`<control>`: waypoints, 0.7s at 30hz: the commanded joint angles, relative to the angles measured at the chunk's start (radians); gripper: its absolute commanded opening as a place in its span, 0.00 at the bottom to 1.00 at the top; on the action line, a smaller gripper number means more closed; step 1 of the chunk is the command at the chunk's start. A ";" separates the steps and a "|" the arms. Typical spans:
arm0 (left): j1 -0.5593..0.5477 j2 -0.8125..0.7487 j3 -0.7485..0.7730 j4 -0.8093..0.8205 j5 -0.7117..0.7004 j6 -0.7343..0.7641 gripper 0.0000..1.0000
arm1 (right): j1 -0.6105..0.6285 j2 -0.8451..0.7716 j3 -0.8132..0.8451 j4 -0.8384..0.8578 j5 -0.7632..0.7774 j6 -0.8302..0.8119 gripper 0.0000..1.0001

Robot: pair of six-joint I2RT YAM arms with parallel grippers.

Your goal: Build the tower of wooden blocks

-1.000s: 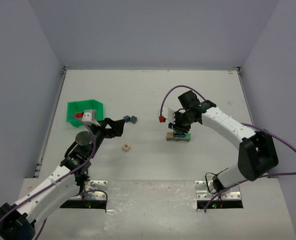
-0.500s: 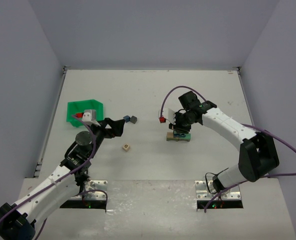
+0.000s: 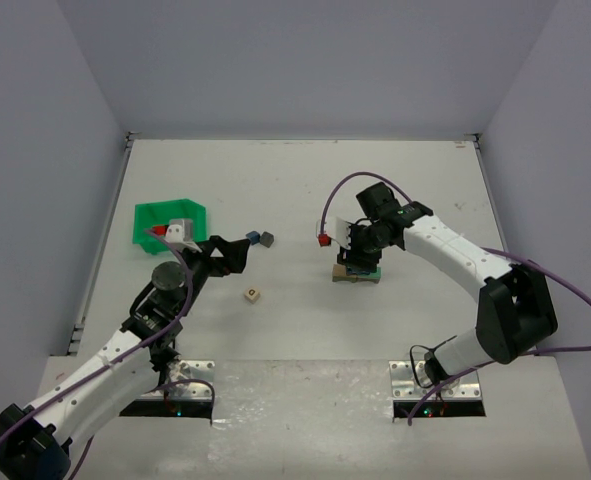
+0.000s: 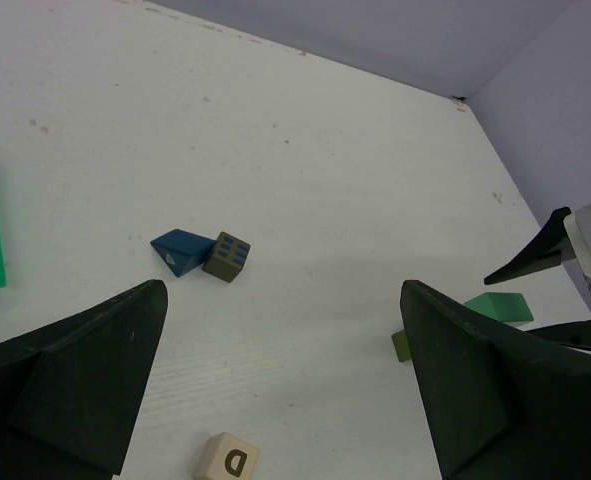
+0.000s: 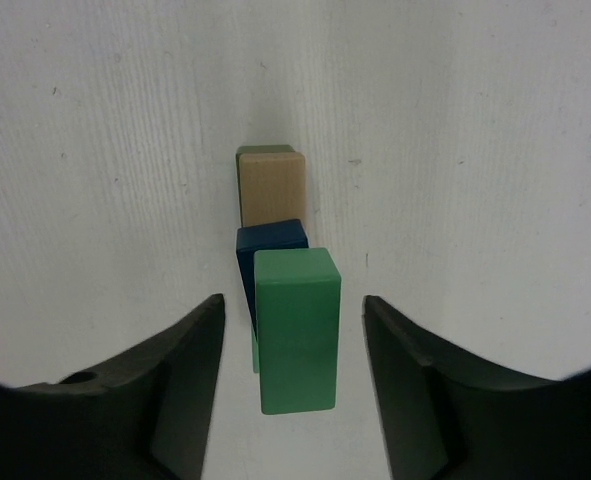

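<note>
White table, lilac walls. Left of tower: lettered cube, wedge, bin. Left gripper wide; right gripper straddles tower, not touching.

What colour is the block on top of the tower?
The top block is green; the right wrist view shows it best.

The left arm and the right arm are built alike: smooth white link shells joined by rounded black joint housings. A thin purple cable loops loosely outside each arm. Each base is bolted to a silvery metal plate, with tiny red and green lights beside it. The fingers of each gripper are matte black, broad and wedge-shaped, and a small white box sits behind them.
</note>
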 commanded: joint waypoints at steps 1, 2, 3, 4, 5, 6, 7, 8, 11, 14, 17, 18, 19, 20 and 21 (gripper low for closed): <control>-0.004 0.002 0.033 0.041 -0.006 0.013 1.00 | 0.004 -0.022 0.008 0.004 -0.008 -0.014 0.68; -0.002 0.002 0.033 0.041 -0.004 0.013 1.00 | 0.005 -0.024 0.008 0.005 -0.003 -0.016 0.69; -0.002 0.002 0.033 0.041 -0.004 0.013 1.00 | 0.005 -0.024 0.008 0.009 0.003 -0.022 0.91; -0.002 0.001 0.033 0.041 -0.004 0.013 1.00 | 0.004 -0.025 0.008 0.010 0.005 -0.026 0.99; -0.002 0.000 0.033 0.041 -0.004 0.014 1.00 | 0.003 -0.025 0.008 0.012 0.012 -0.029 0.99; -0.002 -0.001 0.033 0.041 -0.005 0.015 1.00 | 0.001 -0.025 0.006 0.012 0.018 -0.032 0.99; -0.002 -0.001 0.032 0.042 -0.006 0.016 1.00 | -0.005 -0.028 0.005 0.011 0.014 -0.036 0.99; -0.003 -0.001 0.031 0.043 -0.004 0.016 1.00 | -0.012 -0.033 0.003 0.011 0.009 -0.045 0.99; -0.004 0.000 0.029 0.046 0.006 0.021 1.00 | -0.034 -0.051 -0.016 0.002 0.002 -0.097 0.99; -0.004 0.009 0.026 0.051 0.013 0.024 1.00 | -0.075 -0.061 -0.035 -0.032 -0.041 -0.160 0.99; -0.004 0.019 0.027 0.059 0.017 0.026 1.00 | -0.129 -0.060 -0.025 -0.059 -0.116 -0.196 0.99; -0.004 0.022 0.027 0.063 0.018 0.028 1.00 | -0.143 -0.058 -0.021 -0.063 -0.133 -0.203 0.99; -0.004 0.027 0.027 0.067 0.019 0.028 1.00 | -0.155 -0.054 -0.015 -0.068 -0.152 -0.215 0.99; -0.004 0.032 0.027 0.069 0.020 0.029 1.00 | -0.164 -0.049 -0.010 -0.075 -0.168 -0.229 0.99; -0.004 0.036 0.029 0.071 0.020 0.030 1.00 | -0.167 -0.043 -0.007 -0.086 -0.176 -0.244 0.99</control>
